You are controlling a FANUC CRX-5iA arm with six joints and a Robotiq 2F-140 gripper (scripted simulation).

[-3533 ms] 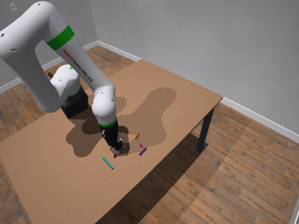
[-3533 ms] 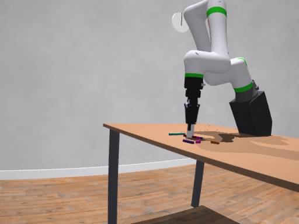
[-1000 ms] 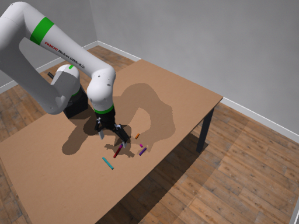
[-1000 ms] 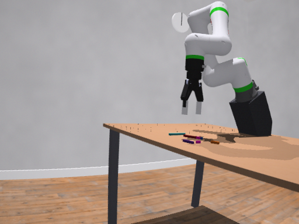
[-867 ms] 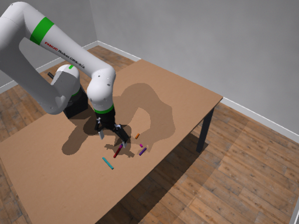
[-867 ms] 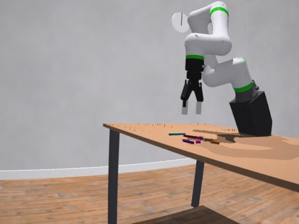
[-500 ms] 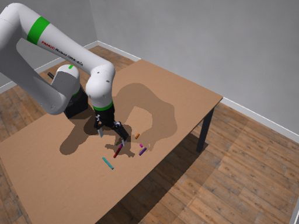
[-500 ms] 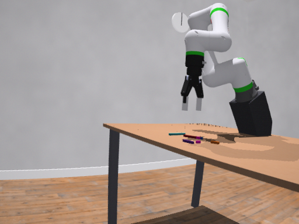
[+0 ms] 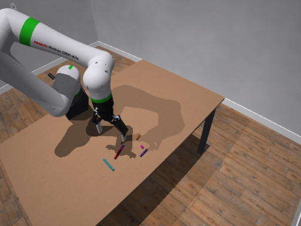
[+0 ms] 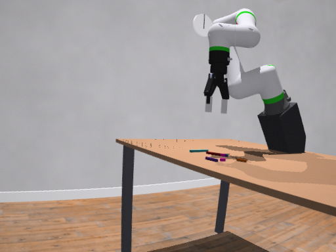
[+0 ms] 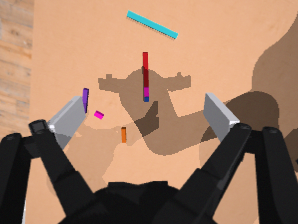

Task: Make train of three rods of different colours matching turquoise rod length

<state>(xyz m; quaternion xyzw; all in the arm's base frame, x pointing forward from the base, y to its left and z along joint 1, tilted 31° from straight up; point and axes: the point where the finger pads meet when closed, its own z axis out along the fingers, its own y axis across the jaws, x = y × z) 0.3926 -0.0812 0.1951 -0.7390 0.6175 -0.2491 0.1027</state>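
My gripper [image 9: 111, 133] [image 10: 216, 107] [image 11: 143, 105] is open and empty, and hangs high above the table [image 9: 176, 88] [image 10: 295, 184]. Below it a red rod [image 9: 117, 154] [image 10: 214, 153] [image 11: 145, 69], a magenta rod [image 11: 146, 92] [image 9: 121, 148] and a small blue rod [image 11: 146, 99] lie end to end in one line. The turquoise rod [image 9: 108, 165] [image 10: 198, 151] [image 11: 152, 24] lies apart beyond the red end. A purple rod [image 9: 143, 152] [image 10: 211, 159] [image 11: 85, 99], a second magenta rod [image 9: 142, 146] [image 10: 222, 159] [image 11: 99, 114] and an orange rod [image 9: 137, 137] [image 10: 241, 159] [image 11: 123, 134] lie loose to one side.
The robot's black base [image 9: 77, 106] [image 10: 283, 129] stands on the table behind the rods. The table's edge [image 9: 164, 165] runs close to the purple rod. The arm's shadow falls over the rods.
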